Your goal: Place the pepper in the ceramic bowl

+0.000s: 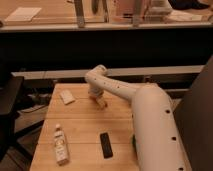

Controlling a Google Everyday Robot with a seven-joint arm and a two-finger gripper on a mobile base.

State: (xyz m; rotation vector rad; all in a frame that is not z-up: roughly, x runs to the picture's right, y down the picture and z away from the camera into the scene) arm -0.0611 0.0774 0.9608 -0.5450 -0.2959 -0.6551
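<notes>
My fingers (101, 103) rest low on the worktop (80, 125), mid-rear. Small pale-orange bit at their tip, possibly the pepper (102, 105). Spread or pinching: cannot tell.

White arm (150, 112), end effector (101, 103) over table (82, 127)

White arm (122, 90) stretched forward, elbow bent — end effector (101, 103) low, pointed down at its far end.

— What surrounds the wooden table (82, 127)?
— A dark panel (100, 50) behind it, a lit counter (50, 20) above, and possibly a black chair (7, 110) at left. The light is warm and dim.
</notes>
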